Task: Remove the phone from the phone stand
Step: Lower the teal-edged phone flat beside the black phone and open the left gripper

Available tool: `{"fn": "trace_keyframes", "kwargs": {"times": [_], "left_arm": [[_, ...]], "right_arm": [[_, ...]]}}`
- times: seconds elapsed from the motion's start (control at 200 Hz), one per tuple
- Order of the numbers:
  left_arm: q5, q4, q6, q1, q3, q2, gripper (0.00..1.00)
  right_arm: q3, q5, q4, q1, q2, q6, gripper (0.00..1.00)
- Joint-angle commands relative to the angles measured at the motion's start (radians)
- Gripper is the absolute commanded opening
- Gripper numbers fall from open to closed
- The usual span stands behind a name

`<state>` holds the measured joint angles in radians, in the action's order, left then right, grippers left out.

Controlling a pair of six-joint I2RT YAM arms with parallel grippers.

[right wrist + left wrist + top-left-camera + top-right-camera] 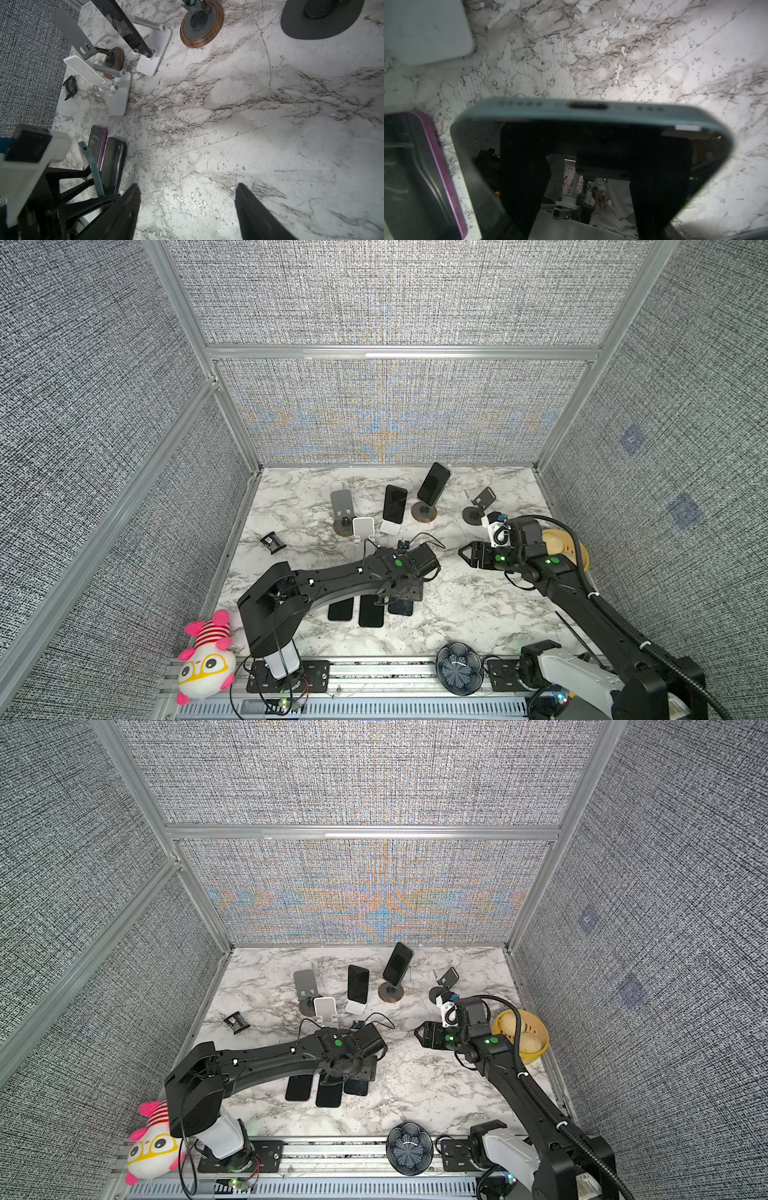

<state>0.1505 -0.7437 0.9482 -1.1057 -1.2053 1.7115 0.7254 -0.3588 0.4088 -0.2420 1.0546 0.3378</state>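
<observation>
Two dark phones stand on stands at the back in both top views. One phone (395, 504) leans on a white phone stand (390, 527), the other phone (433, 483) on a wood-based stand (424, 513). My left gripper (401, 599) points down near the table's front, shut across the sides of a blue-edged phone (587, 112). That phone is tilted just above the marble, and the right wrist view shows it edge-on (91, 166). My right gripper (463, 551) hovers open over bare marble (187, 187) with nothing between its fingers (126, 207).
Two phones (340, 608) (371, 612) lie flat beside the left gripper. Empty stands: grey (344, 502), white (363, 526), black (482, 502). A small black object (272, 542), a plush toy (205, 655), a dark bowl (459, 668) and a yellow basket (565, 549) sit around the edges.
</observation>
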Motion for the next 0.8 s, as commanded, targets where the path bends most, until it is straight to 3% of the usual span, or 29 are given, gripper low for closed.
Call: {"fn": "trace_keyframes", "kwargs": {"times": [0.0,0.565,0.795], "left_arm": [[0.024,-0.035,0.03,-0.002,-0.03,0.039,0.47],[0.002,0.002,0.027,-0.001,-0.031,0.155,0.55],[0.009,-0.003,0.026,0.0,-0.037,0.174,0.68]], "right_arm": [[0.009,0.012,0.007,-0.001,0.002,-0.01,0.73],[0.005,0.013,0.0,0.0,0.003,-0.003,0.73],[0.01,0.018,0.004,-0.001,0.005,-0.008,0.72]]}}
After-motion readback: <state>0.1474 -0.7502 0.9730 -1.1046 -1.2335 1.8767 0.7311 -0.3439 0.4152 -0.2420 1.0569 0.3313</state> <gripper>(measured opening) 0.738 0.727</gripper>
